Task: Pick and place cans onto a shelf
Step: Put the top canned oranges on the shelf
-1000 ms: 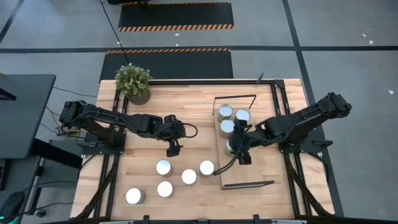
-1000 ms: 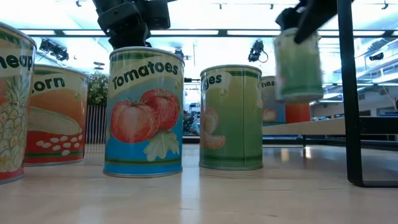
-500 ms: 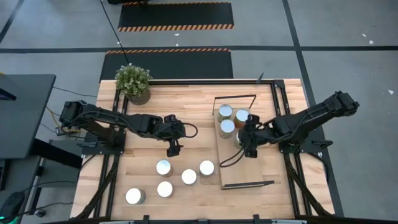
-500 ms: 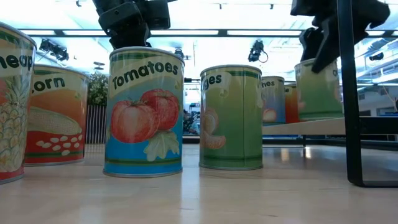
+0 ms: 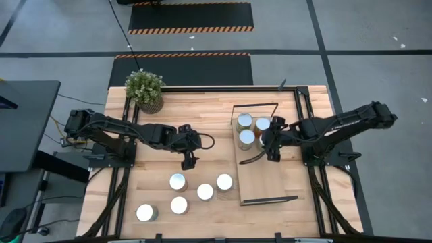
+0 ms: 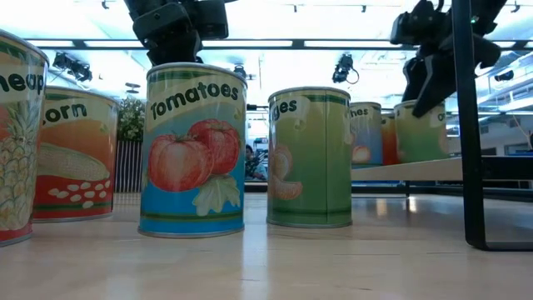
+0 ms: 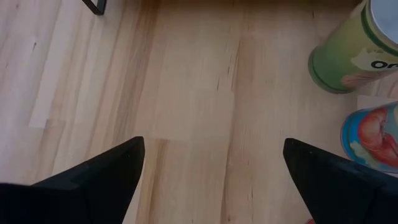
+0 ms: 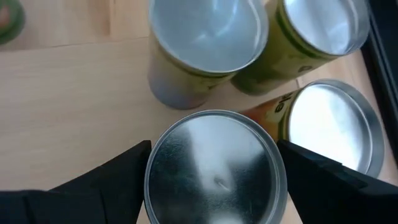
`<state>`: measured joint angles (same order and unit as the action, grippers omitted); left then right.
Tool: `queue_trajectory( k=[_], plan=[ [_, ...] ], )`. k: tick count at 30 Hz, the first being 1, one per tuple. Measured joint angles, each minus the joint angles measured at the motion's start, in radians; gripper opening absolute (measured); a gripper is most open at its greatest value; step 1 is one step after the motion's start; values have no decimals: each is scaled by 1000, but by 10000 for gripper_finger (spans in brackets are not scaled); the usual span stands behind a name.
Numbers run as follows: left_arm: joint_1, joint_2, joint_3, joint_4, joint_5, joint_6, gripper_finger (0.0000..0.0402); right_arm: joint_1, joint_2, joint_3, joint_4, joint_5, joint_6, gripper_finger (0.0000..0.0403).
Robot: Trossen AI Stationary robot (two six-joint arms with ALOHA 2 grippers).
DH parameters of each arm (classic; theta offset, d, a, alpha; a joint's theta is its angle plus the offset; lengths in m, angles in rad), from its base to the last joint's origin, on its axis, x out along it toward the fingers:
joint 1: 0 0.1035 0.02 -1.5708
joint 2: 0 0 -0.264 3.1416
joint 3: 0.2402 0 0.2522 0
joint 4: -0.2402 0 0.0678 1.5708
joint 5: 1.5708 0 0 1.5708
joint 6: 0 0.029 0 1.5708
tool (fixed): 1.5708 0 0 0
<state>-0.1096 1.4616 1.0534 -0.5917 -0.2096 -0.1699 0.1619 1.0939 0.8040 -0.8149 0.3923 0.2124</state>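
shelf: four cans on it
desk: five cans loose
right gripper: fingers spread around a can
left gripper: fingers open, empty

Shelf with four cans

Four upright cans cluster at the shelf's far end; five stand on the table beside it.

A potted plant with small green leaves stands at a far corner of the light-wood surface, while beyond it two dark floor mats edged with orange-and-black hazard stripes lie on the grey floor, and a dark desk sits off to one side.
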Motion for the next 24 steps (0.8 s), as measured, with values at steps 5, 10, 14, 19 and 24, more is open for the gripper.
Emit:
queue_trajectory(
  k=[5, 10, 14, 19, 24],
  plan=[
    [1, 0, 0, 18, -1, 3, 389, -40, -2, -2, 28, -19, -69, 332],
    [-2, 0, 0, 19, 0, 4, 389, -77, -2, -2, 39, -51, -109, 332],
    [-1, 0, 0, 19, 0, 5, 389, -95, -2, -2, 43, -56, -116, 338],
    [-1, 0, 0, 24, -1, 9, 389, -101, -2, -2, 57, -51, -138, 364],
    [-2, 0, 0, 62, -8, 9, 389, -101, -2, -2, 57, -48, -128, 387]
  ],
)
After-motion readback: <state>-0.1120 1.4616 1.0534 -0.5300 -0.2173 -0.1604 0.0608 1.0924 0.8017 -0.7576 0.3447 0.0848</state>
